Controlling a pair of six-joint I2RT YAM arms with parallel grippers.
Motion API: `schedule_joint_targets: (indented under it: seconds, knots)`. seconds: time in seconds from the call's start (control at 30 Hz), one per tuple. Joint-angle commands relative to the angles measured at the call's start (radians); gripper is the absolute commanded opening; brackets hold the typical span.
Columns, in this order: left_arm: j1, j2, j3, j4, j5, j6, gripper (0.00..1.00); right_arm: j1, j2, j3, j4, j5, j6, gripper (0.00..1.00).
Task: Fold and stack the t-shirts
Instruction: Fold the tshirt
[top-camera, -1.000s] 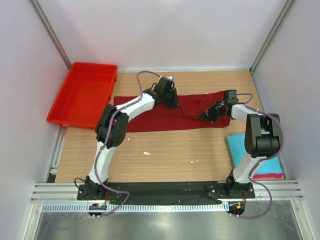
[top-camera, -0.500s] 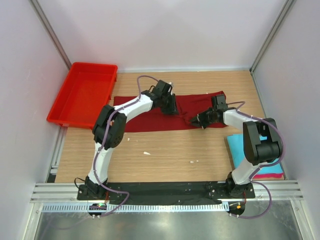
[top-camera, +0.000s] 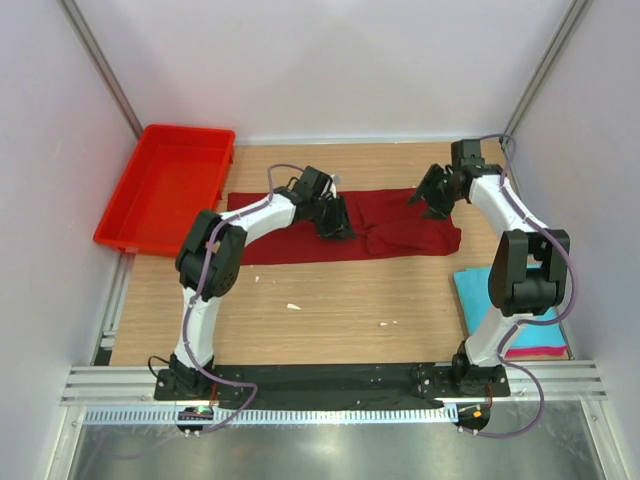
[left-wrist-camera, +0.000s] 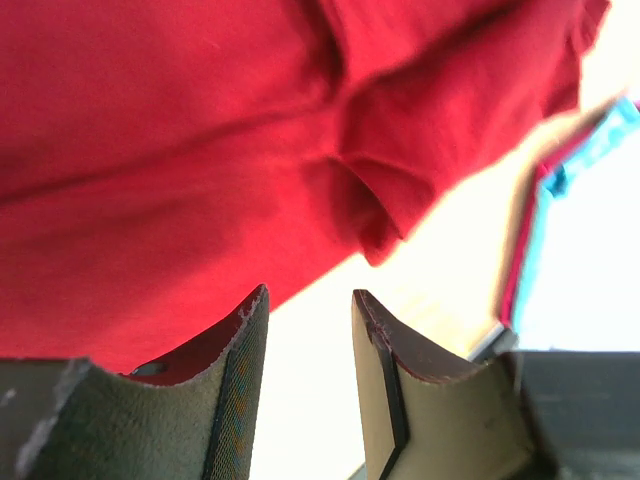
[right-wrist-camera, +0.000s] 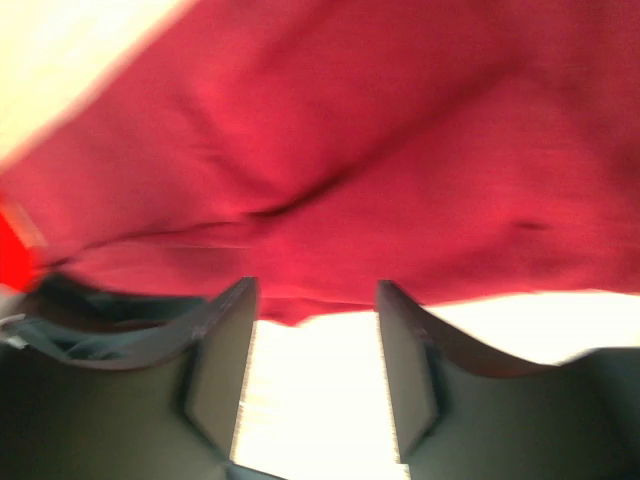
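The dark maroon t-shirt (top-camera: 300, 240) lies spread in a long strip across the far middle of the table, with rumpled folds near its right end. My left gripper (top-camera: 335, 225) is open and empty, low over the shirt's middle; in the left wrist view (left-wrist-camera: 310, 295) its jaws stand over the shirt's near edge (left-wrist-camera: 150, 200). My right gripper (top-camera: 430, 195) is open and empty at the shirt's far right end, with the cloth (right-wrist-camera: 400, 150) just beyond its jaws (right-wrist-camera: 315, 285). The folded turquoise t-shirt (top-camera: 478, 295) lies on the pink one (top-camera: 540, 351) at the right edge.
A bright red plastic tray (top-camera: 165, 185) stands empty at the far left. Bare wood lies in front of the maroon shirt, with two small white scraps (top-camera: 293, 306). Walls close in on both sides. The turquoise edge also shows in the left wrist view (left-wrist-camera: 600, 140).
My right gripper carried the shirt's right part leftward, let go, and moved back to the far right, open. My left gripper moved toward the near edge of the shirt.
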Motion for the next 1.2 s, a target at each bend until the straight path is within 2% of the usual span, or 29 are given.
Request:
schedule_joint_targets:
  seconds: [0.0, 0.1, 0.3, 0.67, 0.77, 0.87, 0.9, 1.0, 1.17]
  knots:
    - [-0.024, -0.012, 0.014, 0.095, 0.118, -0.025, 0.4, -0.051, -0.007, -0.005, -0.14, 0.086, -0.217, 0.53]
    - [-0.04, 0.013, 0.028, 0.124, 0.129, -0.022, 0.41, -0.076, -0.033, -0.063, -0.15, 0.122, -0.266, 0.47]
    - [-0.083, 0.024, 0.018, 0.171, 0.051, 0.009, 0.42, -0.088, -0.076, -0.155, -0.101, 0.096, -0.254, 0.48]
    - [-0.122, 0.114, 0.081, 0.147, -0.022, -0.017, 0.41, -0.111, -0.067, -0.157, -0.098, 0.101, -0.268, 0.48]
    - [-0.122, 0.117, 0.099, 0.142, -0.039, -0.007, 0.38, -0.111, -0.052, -0.172, -0.085, 0.093, -0.27, 0.48]
    - [-0.122, 0.119, 0.117, 0.139, -0.035, -0.004, 0.27, -0.111, -0.039, -0.178, -0.072, 0.084, -0.267, 0.48]
    - [-0.122, 0.12, 0.122, 0.139, -0.034, -0.005, 0.21, -0.111, -0.032, -0.177, -0.072, 0.081, -0.267, 0.48]
    - [-0.123, 0.122, 0.133, 0.133, -0.019, -0.011, 0.13, -0.111, -0.027, -0.18, -0.072, 0.069, -0.277, 0.48]
    - [-0.122, 0.122, 0.14, 0.13, -0.002, -0.027, 0.11, -0.111, 0.002, -0.192, -0.044, 0.064, -0.286, 0.5]
